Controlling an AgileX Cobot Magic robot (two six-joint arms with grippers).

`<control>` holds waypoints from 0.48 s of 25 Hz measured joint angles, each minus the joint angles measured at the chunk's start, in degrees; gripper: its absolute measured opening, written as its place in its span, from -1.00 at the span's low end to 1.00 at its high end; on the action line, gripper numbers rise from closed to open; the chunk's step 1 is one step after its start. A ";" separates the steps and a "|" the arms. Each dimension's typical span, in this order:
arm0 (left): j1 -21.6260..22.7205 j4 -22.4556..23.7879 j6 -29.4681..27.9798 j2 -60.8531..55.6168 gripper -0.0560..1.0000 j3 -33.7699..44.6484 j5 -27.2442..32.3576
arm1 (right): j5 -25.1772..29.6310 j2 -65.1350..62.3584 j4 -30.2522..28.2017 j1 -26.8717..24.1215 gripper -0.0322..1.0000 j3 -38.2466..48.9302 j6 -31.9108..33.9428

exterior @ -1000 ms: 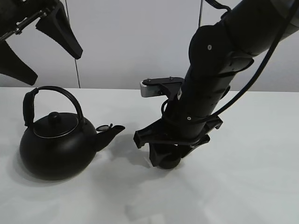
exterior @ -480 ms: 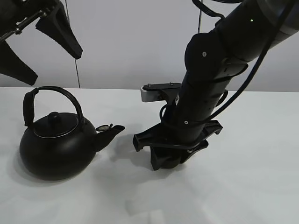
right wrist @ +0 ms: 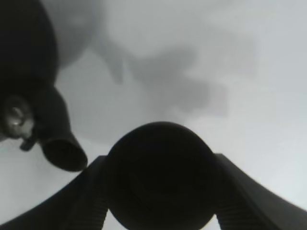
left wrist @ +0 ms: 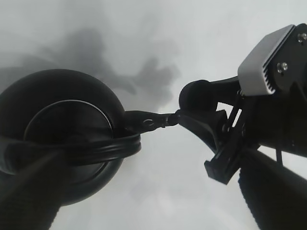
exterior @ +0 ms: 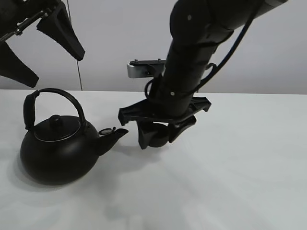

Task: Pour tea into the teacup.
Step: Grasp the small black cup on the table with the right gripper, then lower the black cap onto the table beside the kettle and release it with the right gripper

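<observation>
The left gripper [exterior: 53, 68] hung wide open, empty, high above the arched handle [exterior: 57, 93] of the round matte black kettle [exterior: 55, 153], nearer it than the right gripper [exterior: 157, 140], which clasped the small handleless black teacup [exterior: 157, 135] aloft just right of the spout tip [exterior: 122, 130].

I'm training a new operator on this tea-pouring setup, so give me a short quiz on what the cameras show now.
1. True or false: the left gripper is gripping the kettle by its handle.
2. Where is the teacup? A) hanging on the kettle's handle B) clamped in the right gripper, near the kettle's spout C) behind the kettle
3. Fill in: the kettle stands upright on the ____.
Key: 1 false, it hangs open above the kettle; 2 B; 3 table.
</observation>
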 joint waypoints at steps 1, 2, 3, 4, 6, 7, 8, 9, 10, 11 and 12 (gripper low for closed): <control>0.00 0.00 0.00 0.00 0.42 0.00 0.00 | 0.56 0.00 0.00 0.75 -0.16 -0.83 0.00; 0.00 0.00 0.00 0.00 0.42 0.00 0.00 | 0.92 0.00 -0.06 1.67 -0.16 -1.62 0.00; 0.00 0.00 0.00 0.00 0.42 0.00 0.00 | 1.61 0.11 -0.51 2.50 -0.16 -2.12 0.00; 0.00 0.00 0.00 0.00 0.42 0.00 0.00 | 1.93 0.34 -0.73 3.18 -0.16 -2.47 0.00; 0.00 0.00 0.00 0.00 0.42 0.00 -0.02 | 2.21 0.92 -1.58 3.88 -0.16 -2.72 0.00; 0.00 0.00 0.00 0.00 0.42 0.00 -0.02 | 2.25 1.32 -1.91 4.03 -0.16 -2.80 0.00; 0.00 0.00 0.00 0.00 0.42 0.00 -0.02 | 2.25 1.82 -1.91 4.22 -0.16 -2.80 0.00; 0.00 0.00 0.00 0.00 0.42 0.00 -0.02 | 2.28 2.08 -1.91 4.51 -0.16 -2.80 0.00; 0.00 0.00 0.00 0.00 0.42 0.00 -0.02 | 2.59 2.40 -1.91 4.59 -0.16 -2.80 0.00; 0.00 0.00 0.00 0.00 0.42 0.00 -0.02 | 2.77 2.46 -1.91 4.56 -0.16 -2.80 0.00; 0.00 0.00 0.00 0.00 0.42 0.00 -0.02 | 2.95 2.46 -1.91 4.56 -0.16 -2.80 0.00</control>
